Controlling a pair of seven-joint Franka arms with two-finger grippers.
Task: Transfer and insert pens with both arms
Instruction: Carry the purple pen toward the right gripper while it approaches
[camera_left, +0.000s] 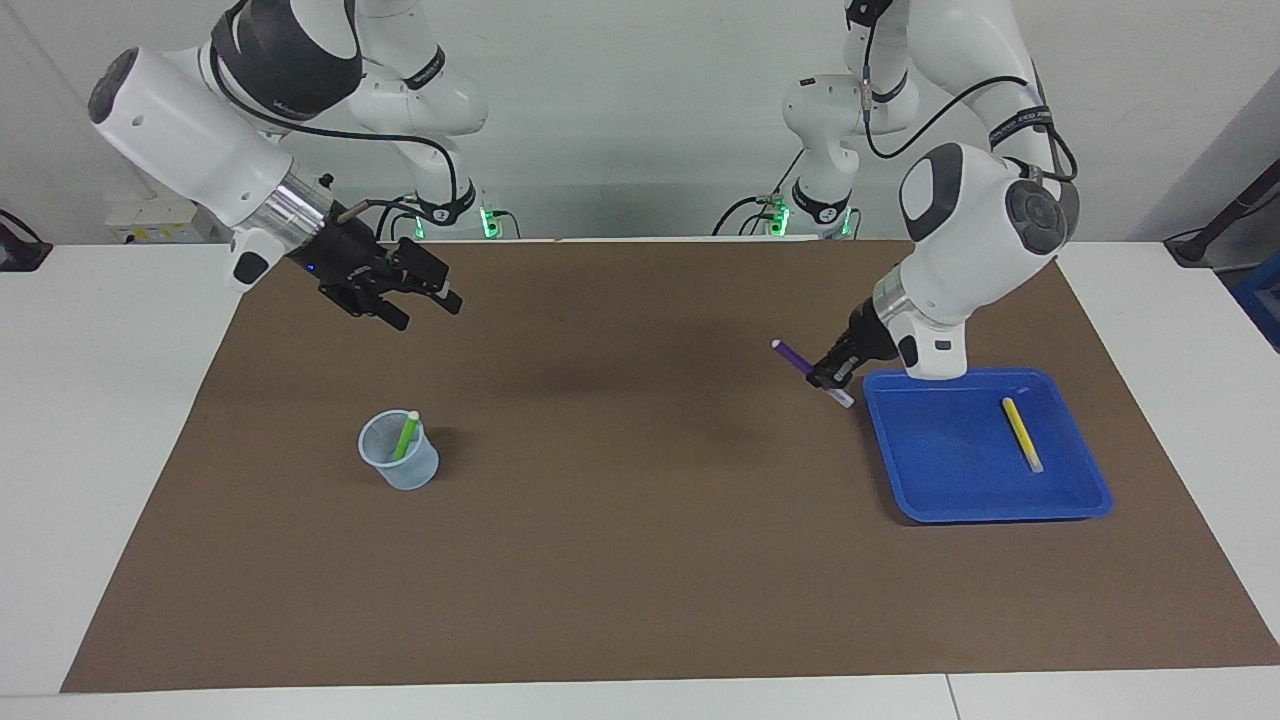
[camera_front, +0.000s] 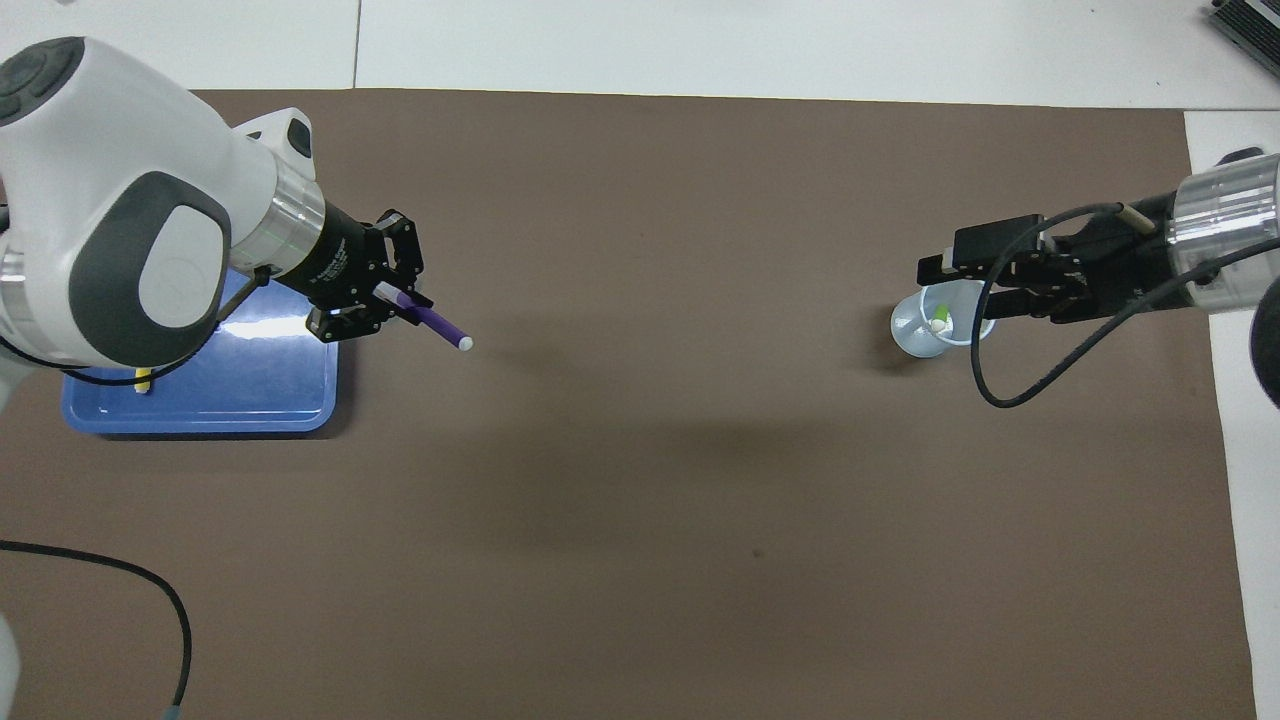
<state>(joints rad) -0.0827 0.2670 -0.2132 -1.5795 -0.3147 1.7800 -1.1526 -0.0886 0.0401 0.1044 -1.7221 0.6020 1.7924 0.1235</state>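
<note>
so this looks like the transfer leg of pen number two. the left gripper (camera_left: 833, 375) is clamped on the purple pen (camera_left: 797, 356), up in the air over the brown mat (camera_left: 640, 560) just beside the blue tray (camera_left: 1000, 500), on the tray's edge toward the middle of the table. the pen sits crosswise in the fingers, tilted. its long purple part sticks out toward the middle of the table with a small pale tip at that end, and the whitish end pokes out the tray-ward side of the jaws. so the grip is near mid-barrel.

the right gripper (camera_left: 420, 300) hangs in the air with its jaws wide and nothing in them. in the overhead view it covers the cup's rim, but the facing view shows it well above the mat and clear of the cup.

the green pen (camera_left: 404, 436) is already standing slanted in the clear cup (camera_left: 400, 465). the yellow pen (camera_left: 1022, 434) lies flat in the tray, untouched.

my guess for the next move is a handover somewhere around mid-table. the right jaws would need to line up across that long free purple part, since there's plenty of barrel to grab, and close on it before the left lets go. then into the cup beside the green one.
</note>
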